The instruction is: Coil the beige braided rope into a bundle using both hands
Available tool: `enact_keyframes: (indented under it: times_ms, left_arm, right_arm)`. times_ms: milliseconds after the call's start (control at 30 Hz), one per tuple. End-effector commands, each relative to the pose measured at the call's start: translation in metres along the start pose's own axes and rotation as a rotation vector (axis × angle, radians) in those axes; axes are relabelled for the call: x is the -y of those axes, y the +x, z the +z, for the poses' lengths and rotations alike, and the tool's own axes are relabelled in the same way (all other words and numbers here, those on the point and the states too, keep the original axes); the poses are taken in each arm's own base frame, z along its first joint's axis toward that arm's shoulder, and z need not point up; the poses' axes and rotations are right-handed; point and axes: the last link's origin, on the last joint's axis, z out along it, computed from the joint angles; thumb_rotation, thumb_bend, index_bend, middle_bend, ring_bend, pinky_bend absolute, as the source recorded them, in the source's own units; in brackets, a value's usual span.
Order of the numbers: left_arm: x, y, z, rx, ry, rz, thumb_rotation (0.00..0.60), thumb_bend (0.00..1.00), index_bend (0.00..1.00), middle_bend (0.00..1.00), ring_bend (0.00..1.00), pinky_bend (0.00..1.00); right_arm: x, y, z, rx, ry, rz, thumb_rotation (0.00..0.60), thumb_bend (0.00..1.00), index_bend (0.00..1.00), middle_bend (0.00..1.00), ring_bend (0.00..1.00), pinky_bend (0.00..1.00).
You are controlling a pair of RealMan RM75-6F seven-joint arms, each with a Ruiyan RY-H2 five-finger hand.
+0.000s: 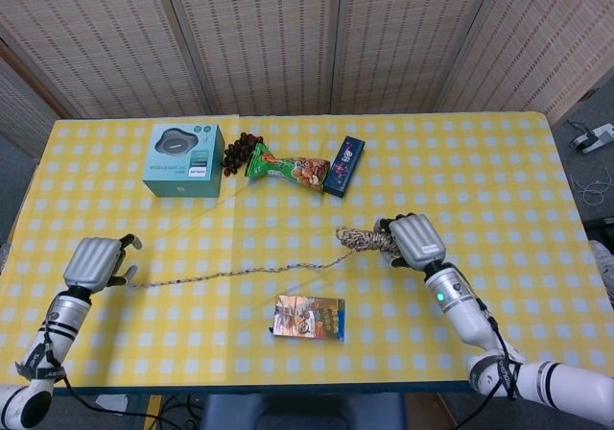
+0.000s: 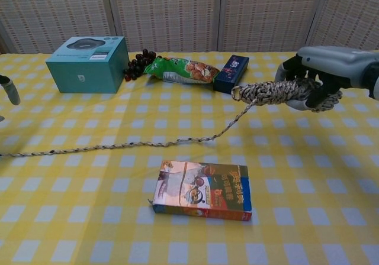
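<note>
At about 8 o'clock on the table [image 1: 499, 171], the left hand [image 1: 95, 261] sits knuckles-up over the far left end of the rope [image 1: 240, 274]; whether its fingers are closed on the rope cannot be told from either view, and the chest view catches only one fingertip [image 2: 8, 90] at the left edge. From that hand the rope runs flat along the yellow checked cloth toward 3 o'clock, then lifts off the cloth just past the middle and climbs to the right hand [image 1: 413, 240]. That hand is raised above the table at about 4 o'clock, fingers wrapped around a short bundle [image 2: 275, 91] of rope already wound, the bundle lying crosswise and sticking out toward 9 o'clock.

At 11 o'clock stands a teal box [image 1: 183, 160]. Just to its right lies a cluster of dark grapes [image 1: 241, 152], then a green snack bag [image 1: 287, 169], then a dark blue packet [image 1: 344, 165] set at an angle, the three in a row touching or nearly so. At 6 o'clock, just below the rope's flat run and apart from it, a carton [image 1: 309, 318] lies flat.
</note>
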Motion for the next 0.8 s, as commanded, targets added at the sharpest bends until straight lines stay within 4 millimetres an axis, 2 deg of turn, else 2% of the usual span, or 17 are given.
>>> enact_keyframes:
  times_ms: [33,267,800]
  left_arm:
    - [-0.007,-0.005,0.006,0.022,-0.015,0.014,0.600,0.34,0.53,0.97,0.92,1.00]
    - [-0.024,-0.016,0.001,0.070,-0.050,0.060,0.600,0.34,0.53,1.00,1.00,1.00]
    - [-0.048,-0.040,0.001,0.128,-0.088,0.082,0.600,0.34,0.55,1.00,1.00,1.00]
  right_arm:
    - [0.000,0.001,0.000,-0.001,-0.001,0.002,0.600,0.64,0.67,0.59,0.43,0.44]
    - [-0.003,0.003,0.004,-0.001,-0.012,0.008,0.600,0.64,0.67,0.59,0.43,0.44]
    - [0.000,0.002,0.010,0.003,-0.014,0.020,0.600,0.64,0.67,0.59,0.44,0.44]
